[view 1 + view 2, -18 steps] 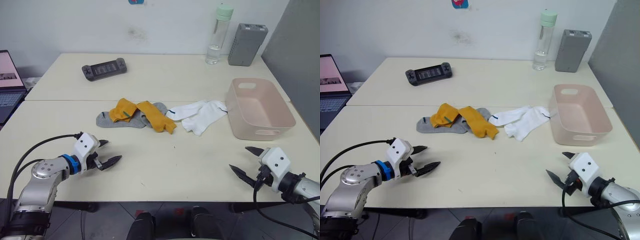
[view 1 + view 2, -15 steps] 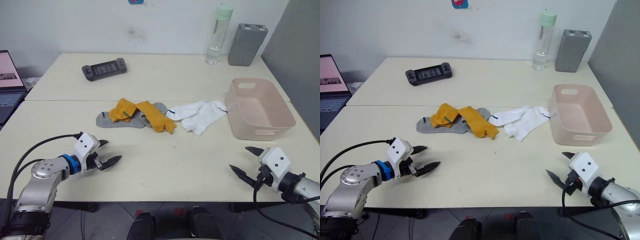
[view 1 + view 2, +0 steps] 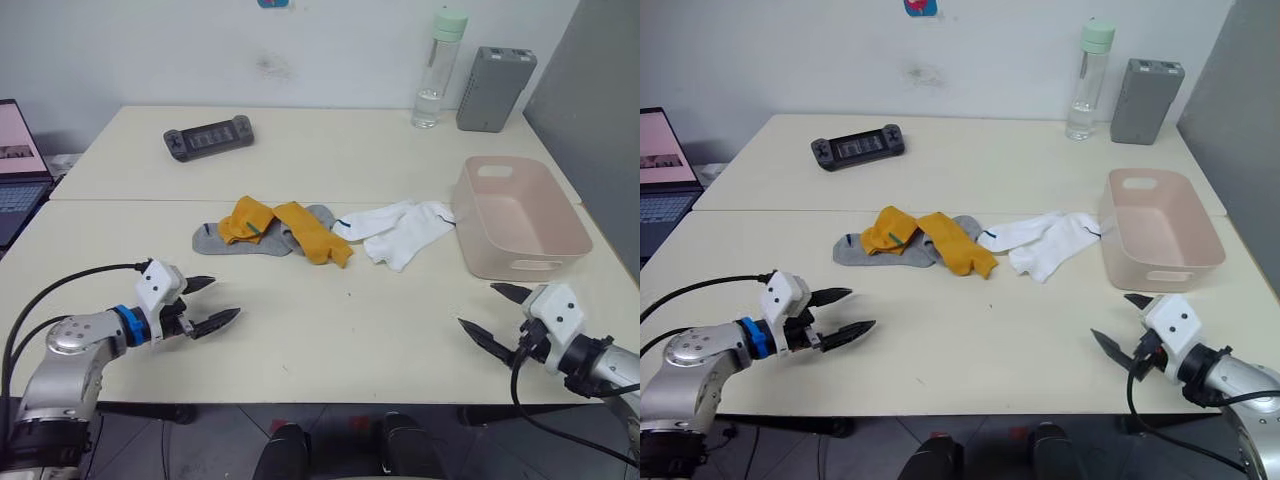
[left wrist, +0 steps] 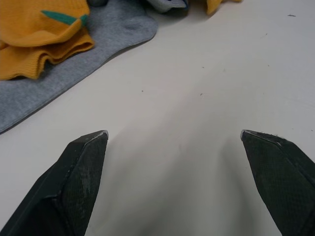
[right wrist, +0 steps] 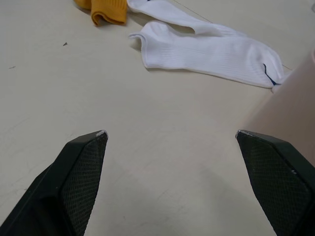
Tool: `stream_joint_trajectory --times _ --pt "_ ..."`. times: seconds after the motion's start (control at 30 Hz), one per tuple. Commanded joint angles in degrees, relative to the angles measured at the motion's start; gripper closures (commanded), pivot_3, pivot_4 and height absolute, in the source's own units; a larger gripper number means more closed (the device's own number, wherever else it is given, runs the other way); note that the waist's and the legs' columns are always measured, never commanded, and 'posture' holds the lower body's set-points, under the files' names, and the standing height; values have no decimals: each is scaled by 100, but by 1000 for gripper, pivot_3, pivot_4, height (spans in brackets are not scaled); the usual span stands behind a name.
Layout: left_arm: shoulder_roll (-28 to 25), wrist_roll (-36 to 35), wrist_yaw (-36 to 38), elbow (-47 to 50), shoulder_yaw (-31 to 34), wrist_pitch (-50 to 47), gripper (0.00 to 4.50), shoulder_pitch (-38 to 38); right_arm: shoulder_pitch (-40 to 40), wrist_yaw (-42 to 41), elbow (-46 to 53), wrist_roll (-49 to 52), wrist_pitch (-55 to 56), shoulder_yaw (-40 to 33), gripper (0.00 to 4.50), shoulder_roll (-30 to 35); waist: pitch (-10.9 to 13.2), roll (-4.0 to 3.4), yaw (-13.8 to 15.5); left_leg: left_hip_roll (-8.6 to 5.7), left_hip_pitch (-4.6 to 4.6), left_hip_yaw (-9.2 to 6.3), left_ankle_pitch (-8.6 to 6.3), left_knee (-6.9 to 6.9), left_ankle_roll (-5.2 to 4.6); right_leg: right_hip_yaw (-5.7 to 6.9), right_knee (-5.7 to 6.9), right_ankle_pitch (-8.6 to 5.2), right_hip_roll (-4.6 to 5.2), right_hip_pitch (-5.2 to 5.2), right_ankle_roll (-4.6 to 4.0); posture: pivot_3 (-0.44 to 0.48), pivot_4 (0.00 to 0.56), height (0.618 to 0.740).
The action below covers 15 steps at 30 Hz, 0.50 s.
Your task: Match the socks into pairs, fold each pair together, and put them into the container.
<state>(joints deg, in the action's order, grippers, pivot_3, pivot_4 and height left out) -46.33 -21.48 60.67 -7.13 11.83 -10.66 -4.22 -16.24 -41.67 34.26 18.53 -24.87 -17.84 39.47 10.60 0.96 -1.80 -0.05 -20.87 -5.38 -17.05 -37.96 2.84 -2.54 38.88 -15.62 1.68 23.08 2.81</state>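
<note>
I see my left pincer (image 3: 214,303) low over the counter (image 3: 350,330) near its front edge, fingers spread wide and holding nothing. Ahead of it, in the middle of the counter, the socks lie in a loose row: a grey sock (image 3: 215,240) lying flat, two orange socks (image 3: 290,228) heaped on it with what looks like a second grey one under them, then two white socks (image 3: 405,228) overlapping, their far end just beside the pink container (image 3: 520,262). The container sits upright with nothing in it. My right pincer (image 3: 492,310) hovers in front of the container, also wide open and holding nothing. A game controller (image 3: 208,137), bottle (image 3: 437,68) and grey box (image 3: 495,75) stand at the back.
</note>
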Motion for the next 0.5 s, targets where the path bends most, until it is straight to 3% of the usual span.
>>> stream_joint_trajectory --times 0.03,0.33,0.5 --pt "-189 -49 215 77 74 -22 0 -31 -55 -102 144 124 -9 -104 19 105 0 0 0 -1 0 1 0 0 0 -1 0 0 0 0 0 0 150 740" --pt "-196 -88 308 150 95 -151 0 -68 -88 -111 210 192 -18 -65 19 98 0 0 -2 0 0 2 0 0 0 -2 0 0 0 0 0 0 150 740" --pt "-33 -424 224 712 84 -603 0 8 258 -24 435 399 -327 187 19 74 0 0 -8 1 0 1 0 0 0 -2 0 0 0 0 0 0 150 740"
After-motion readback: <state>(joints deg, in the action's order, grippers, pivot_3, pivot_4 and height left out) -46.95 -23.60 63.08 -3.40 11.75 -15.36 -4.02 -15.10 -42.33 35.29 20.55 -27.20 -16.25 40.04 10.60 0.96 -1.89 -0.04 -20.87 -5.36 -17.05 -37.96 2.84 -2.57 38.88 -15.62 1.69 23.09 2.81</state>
